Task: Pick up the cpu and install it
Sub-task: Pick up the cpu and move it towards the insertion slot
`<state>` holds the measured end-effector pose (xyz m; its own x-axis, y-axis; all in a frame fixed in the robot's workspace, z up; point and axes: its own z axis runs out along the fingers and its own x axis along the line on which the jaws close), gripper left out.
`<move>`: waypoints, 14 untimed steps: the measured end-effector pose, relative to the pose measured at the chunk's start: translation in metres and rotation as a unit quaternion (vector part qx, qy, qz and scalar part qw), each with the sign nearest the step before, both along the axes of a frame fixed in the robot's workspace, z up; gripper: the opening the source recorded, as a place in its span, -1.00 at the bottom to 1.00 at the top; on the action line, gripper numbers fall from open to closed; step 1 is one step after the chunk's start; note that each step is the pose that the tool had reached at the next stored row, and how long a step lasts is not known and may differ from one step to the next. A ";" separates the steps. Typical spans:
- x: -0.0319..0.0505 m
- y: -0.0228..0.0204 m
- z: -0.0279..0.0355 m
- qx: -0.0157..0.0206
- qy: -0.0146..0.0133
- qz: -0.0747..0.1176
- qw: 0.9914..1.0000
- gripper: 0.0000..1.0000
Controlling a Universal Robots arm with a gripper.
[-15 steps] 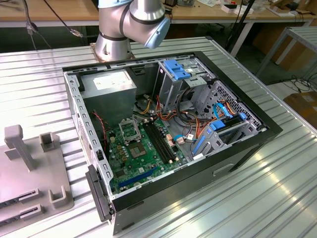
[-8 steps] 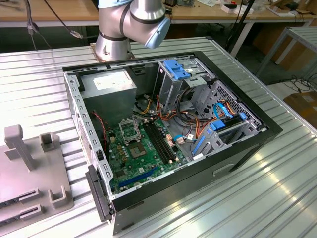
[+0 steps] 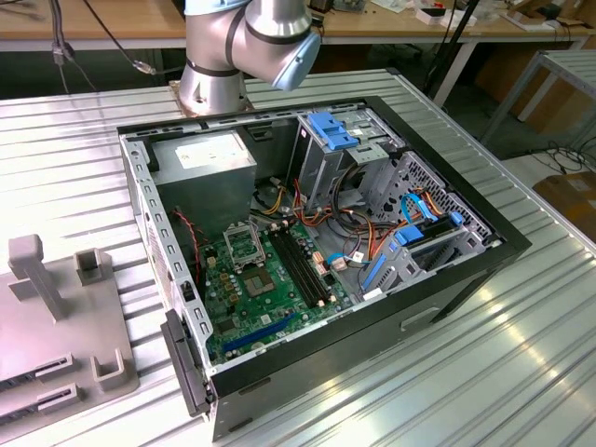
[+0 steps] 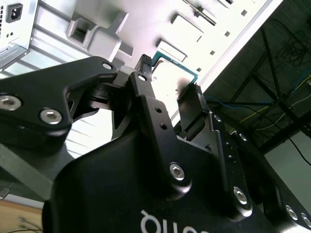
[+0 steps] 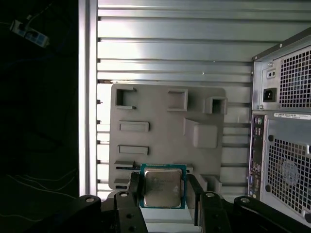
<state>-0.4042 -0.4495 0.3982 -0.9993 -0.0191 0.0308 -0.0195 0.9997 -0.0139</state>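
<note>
The cpu [image 5: 163, 188] is seen square-on in the first wrist view, silvery top up and ringed by a thin green border. It is pinched between the two black fingers [image 5: 134, 191] of the gripper [image 5: 164, 196], one finger pressed against each opposite side. In the second wrist view the same chip [image 4: 171, 65] is glimpsed with its broad face showing past the fingertips, its green rim caught in the light, with the gripper [image 4: 169, 77] closed around it.

The chip is held at one edge of the grey holder plate [image 5: 160, 126], on the side nearest the gripper body; it is raised well above the plate. Raised blocks and shallow slots are spread over the rest of the plate.

The plate is laid on the ribbed metal table [image 5: 170, 43]. Just beside the plate, the back panel of the computer case [image 5: 282, 145] is seen, with vent grilles and a power inlet.

In the exterior view the plate [image 3: 37, 345] is found at the exterior view's left of the open case [image 3: 372, 354]. Inside the case, the green motherboard [image 3: 251, 298] is exposed, with the square metal socket frame [image 3: 244, 244] on it and the grey power supply box [image 3: 209, 158] further from the plate. The arm [image 3: 247, 42] is seen beyond the case.
</note>
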 end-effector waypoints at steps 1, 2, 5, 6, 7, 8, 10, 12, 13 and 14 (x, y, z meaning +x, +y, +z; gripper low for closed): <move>0.0007 0.0000 0.0000 0.000 0.000 0.000 1.000 -0.05; 0.0015 0.0000 0.0000 0.000 0.000 0.000 1.000 -0.05; 0.0040 0.0000 0.0000 0.000 0.000 0.000 1.000 -0.05; 0.0053 0.0000 0.0000 0.000 0.000 0.000 1.000 -0.05; 0.0120 0.0000 0.0000 0.000 0.000 0.000 1.000 -0.05; 0.0206 0.0000 0.0000 0.000 0.000 0.000 1.000 -0.05; 0.0347 0.0000 0.0000 0.000 0.000 0.000 1.000 -0.05; 0.0361 0.0000 0.0000 0.000 0.000 0.000 1.000 -0.05; 0.0372 0.0000 0.0000 0.000 0.000 0.000 1.000 -0.05; 0.0381 0.0000 0.0000 0.000 0.000 0.000 1.000 -0.05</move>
